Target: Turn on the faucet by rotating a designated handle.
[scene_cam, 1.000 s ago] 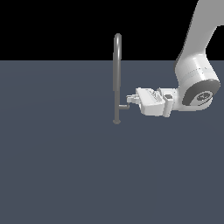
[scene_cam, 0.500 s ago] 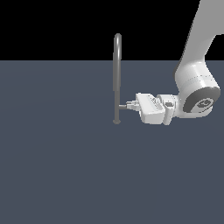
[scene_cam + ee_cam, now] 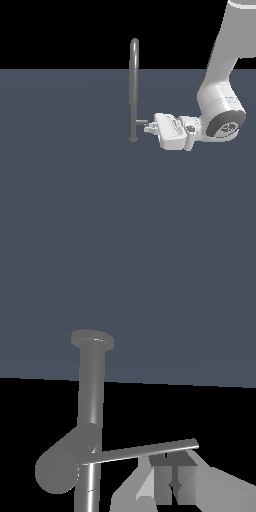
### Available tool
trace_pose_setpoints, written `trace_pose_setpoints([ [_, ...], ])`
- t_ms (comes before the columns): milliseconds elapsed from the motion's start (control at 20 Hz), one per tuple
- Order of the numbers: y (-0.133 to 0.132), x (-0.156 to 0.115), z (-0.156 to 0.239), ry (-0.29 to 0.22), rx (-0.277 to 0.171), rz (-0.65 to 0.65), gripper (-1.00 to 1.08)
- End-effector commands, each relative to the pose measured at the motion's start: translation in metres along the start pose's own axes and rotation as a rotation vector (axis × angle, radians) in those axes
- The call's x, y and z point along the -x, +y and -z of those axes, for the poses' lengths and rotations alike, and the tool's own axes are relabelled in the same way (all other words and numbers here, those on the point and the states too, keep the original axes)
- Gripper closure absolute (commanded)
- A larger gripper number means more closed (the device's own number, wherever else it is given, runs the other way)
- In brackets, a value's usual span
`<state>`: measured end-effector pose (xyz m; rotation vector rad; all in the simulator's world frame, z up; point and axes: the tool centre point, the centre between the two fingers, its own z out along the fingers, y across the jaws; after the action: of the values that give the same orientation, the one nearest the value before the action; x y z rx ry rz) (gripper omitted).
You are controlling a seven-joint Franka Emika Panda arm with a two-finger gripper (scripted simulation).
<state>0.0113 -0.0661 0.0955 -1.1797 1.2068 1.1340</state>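
Tool [image 3: 148,128] horizontal, tips against handle [image 3: 142,451] lever low on faucet [image 3: 133,90]; pushing, not gripping. Fingers look pressed together under the rod. Placed to sweep lever round.

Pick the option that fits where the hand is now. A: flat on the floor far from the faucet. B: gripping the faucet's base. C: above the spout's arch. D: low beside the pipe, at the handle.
D: in the exterior view the hand sits low at the faucet's right side, its fingertips at the handle, well under the arch.
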Motion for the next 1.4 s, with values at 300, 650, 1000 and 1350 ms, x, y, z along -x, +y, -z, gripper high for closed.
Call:
trace_pose_setpoints([
  [300, -0.003, -0.025, 0.0, 0.002, -0.002, -0.019, 1.08],
  [650, -0.006, -0.05, 0.0, 0.004, -0.005, -0.036, 1.08],
  [1000, -0.024, -0.038, 0.0, -0.002, 0.002, -0.008, 1.08],
  [1350, -0.031, -0.058, 0.0, 0.002, -0.003, -0.028, 1.08],
])
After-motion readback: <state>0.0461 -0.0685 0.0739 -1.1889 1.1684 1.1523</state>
